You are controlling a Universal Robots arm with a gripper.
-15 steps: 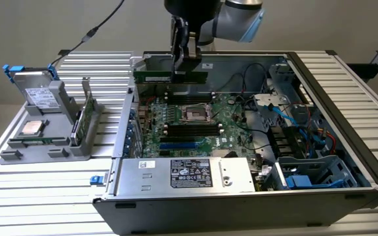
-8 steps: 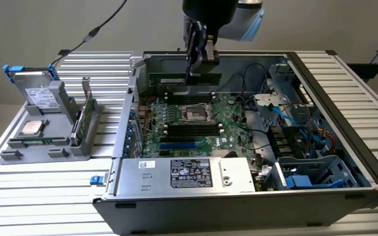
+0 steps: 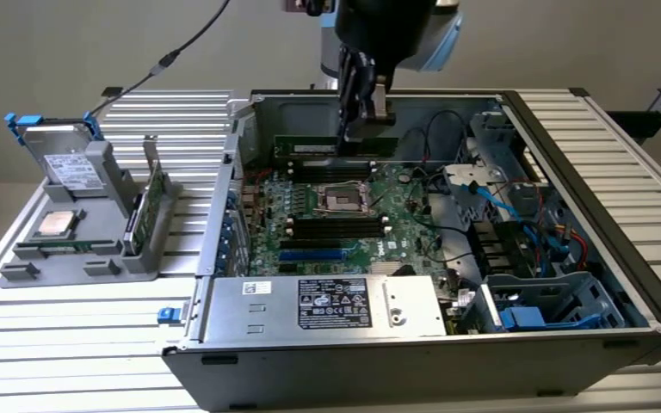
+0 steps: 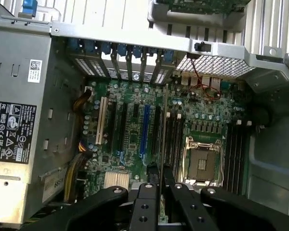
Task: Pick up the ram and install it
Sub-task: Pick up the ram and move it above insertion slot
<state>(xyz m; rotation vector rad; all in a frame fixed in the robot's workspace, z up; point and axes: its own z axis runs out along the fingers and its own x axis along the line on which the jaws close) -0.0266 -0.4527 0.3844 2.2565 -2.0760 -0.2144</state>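
Your hand (image 3: 360,138) is above the open computer case (image 3: 423,366), with its black fingers (image 3: 351,95) closed on the ram (image 3: 328,148). In the exterior view the green stick is held level under the fingertips, in the air well above the motherboard (image 3: 405,219).

In the wrist view you see the ram (image 4: 164,130) edge-on as a thin line coming out from between the fingers (image 4: 144,207). It runs alongside the black memory slots (image 4: 174,139) next to the socket (image 4: 202,163). Its lower edge touches no slot but hangs well above them.

The power supply (image 3: 330,303) sits at the near end of the case. On the slatted metal surface (image 3: 78,344), well apart toward the exterior view's left, a grey holder (image 3: 32,271) carries a hard drive (image 3: 69,163), a square processor chip (image 3: 58,224) and an upright expansion card (image 3: 147,206).
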